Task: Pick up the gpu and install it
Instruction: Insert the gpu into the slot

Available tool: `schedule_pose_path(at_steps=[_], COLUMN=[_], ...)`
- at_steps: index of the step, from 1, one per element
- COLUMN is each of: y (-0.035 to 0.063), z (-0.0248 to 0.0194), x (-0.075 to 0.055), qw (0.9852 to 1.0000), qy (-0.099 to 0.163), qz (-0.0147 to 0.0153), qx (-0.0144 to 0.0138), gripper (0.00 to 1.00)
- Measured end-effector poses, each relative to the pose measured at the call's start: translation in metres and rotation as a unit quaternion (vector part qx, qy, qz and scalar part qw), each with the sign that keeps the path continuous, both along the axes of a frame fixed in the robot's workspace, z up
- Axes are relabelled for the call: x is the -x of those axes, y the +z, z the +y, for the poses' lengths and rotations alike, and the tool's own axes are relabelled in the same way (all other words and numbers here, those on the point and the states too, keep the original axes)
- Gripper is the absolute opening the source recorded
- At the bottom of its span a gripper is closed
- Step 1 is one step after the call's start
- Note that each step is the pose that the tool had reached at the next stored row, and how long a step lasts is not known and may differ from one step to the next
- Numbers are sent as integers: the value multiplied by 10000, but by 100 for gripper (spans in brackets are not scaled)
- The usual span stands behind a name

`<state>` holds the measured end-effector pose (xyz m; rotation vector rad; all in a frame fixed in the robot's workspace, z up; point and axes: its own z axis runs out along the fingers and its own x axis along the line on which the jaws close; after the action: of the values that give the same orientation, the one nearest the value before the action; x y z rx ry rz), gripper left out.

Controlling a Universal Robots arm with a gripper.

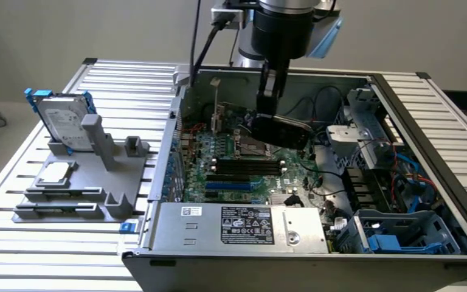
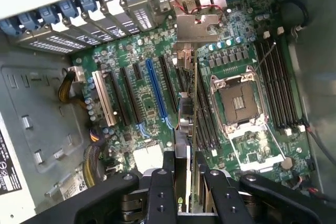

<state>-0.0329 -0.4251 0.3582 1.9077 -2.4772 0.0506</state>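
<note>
Ribbed metal surface (image 1: 47,243) carried an open computer case (image 1: 238,88). Inside it, the end effector (image 1: 269,100) held the gpu (image 1: 281,131) clamped between its fingers (image 2: 160,192). The card hung tilted, close over the motherboard (image 1: 233,152), between the blue slot (image 2: 155,90) and the processor socket (image 2: 239,103). A hard drive (image 1: 59,118) stood on a grey stand (image 1: 104,146) at the exterior view's left.

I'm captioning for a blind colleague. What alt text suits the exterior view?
A robot arm's gripper holds a flat black rectangular gpu card over the green motherboard inside an open grey computer case. On the exterior view's left, a silver hard drive in a blue frame stands on a grey fixture.
</note>
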Motion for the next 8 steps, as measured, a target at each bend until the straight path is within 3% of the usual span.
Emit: schedule_pose_path(at_steps=[4,8], y=[-6,-9], z=[0,0], x=[0,0], qw=[9994,9974], qy=[360,724], qz=[0,0], qx=[0,0], gripper=[27,27])
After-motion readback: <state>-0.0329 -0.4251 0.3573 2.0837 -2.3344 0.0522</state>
